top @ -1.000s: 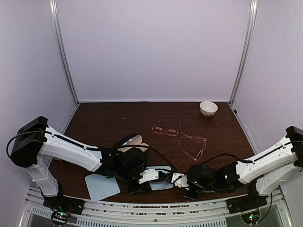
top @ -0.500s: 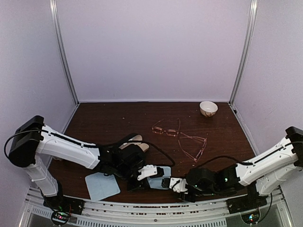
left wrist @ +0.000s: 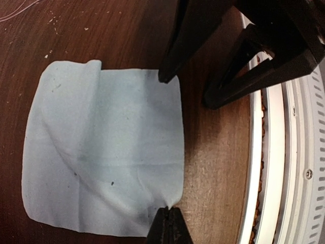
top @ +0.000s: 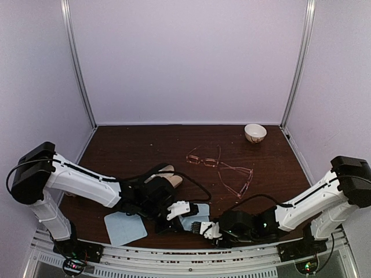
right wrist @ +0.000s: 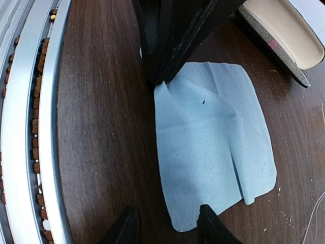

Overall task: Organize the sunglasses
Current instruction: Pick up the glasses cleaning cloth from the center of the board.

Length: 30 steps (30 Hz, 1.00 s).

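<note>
Two pairs of thin copper wire-framed sunglasses lie open on the brown table, one (top: 203, 157) at mid-table and one (top: 236, 178) to its right, untouched. My left gripper (top: 178, 219) is shut on a corner of a light blue cloth (top: 197, 219); the pinch shows in the left wrist view (left wrist: 170, 212) on the cloth (left wrist: 101, 152). My right gripper (top: 204, 227) is open, its fingertips (right wrist: 127, 226) astride the cloth's neighbouring corner (right wrist: 213, 137). Both grippers are far from the sunglasses.
An open case with a cream lining and red mark (right wrist: 284, 35) lies under the left arm (top: 163, 172). A second blue cloth (top: 124, 227) lies front left. A small bowl (top: 255, 132) stands back right. The metal rail (right wrist: 30, 127) runs along the table's near edge.
My right gripper has moved left and toward the near edge, to the cloth's corner. My left gripper has drawn back slightly left, still holding the cloth. The sunglasses have not moved.
</note>
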Available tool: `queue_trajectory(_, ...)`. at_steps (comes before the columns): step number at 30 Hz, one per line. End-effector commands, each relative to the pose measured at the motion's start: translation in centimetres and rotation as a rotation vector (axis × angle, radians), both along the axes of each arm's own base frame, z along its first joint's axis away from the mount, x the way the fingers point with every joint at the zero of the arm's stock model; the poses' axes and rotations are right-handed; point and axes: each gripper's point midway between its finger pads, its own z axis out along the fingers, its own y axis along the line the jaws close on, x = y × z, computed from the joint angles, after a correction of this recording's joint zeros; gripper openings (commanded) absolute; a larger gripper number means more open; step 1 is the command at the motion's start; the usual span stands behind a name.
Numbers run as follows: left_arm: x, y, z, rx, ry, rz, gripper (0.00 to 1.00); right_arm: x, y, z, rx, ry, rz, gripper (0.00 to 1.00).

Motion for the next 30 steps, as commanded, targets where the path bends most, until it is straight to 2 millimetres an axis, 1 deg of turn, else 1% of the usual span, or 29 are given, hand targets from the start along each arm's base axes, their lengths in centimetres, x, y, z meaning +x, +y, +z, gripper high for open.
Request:
queue_trajectory(1, 0.3, -0.6, 0.9, -0.076, 0.013, 0.008, 0.0, 1.1, 0.7, -0.1, 0.0, -0.028, -0.018, 0.4)
queue_trajectory(8, 0.5, -0.4, 0.8, -0.1, 0.042, 0.01, 0.0, 1.7, 0.9, -0.7, -0.024, -0.02, -0.034, 0.37)
queue_trajectory(13, 0.8, -0.1, 1.0, -0.126, 0.059, 0.016, 0.0, 2.1, 0.7, -1.1, -0.034, -0.01, -0.054, 0.35)
queue_trajectory(16, 0.9, 0.0, 1.0, -0.131, 0.06, 0.019, 0.0, 2.4, 0.5, -1.3, -0.039, 0.003, -0.07, 0.32)
queue_trajectory(20, 1.0, 0.0, 1.0, -0.136, 0.062, 0.021, 0.0, 2.7, 0.4, -1.7, -0.036, 0.017, -0.091, 0.32)
queue_trajectory(23, 1.0, 0.1, 1.0, -0.142, 0.066, 0.023, 0.0, 2.9, 0.4, -2.0, -0.039, 0.017, -0.107, 0.29)
queue_trajectory(27, 1.1, 0.3, 1.3, -0.153, 0.067, 0.029, 0.0, 3.2, -0.2, -2.6, -0.044, 0.018, -0.127, 0.21)
queue_trajectory(30, 1.1, 0.3, 1.2, -0.154, 0.068, 0.028, 0.0, 3.2, -0.6, -3.0, -0.058, 0.013, -0.127, 0.16)
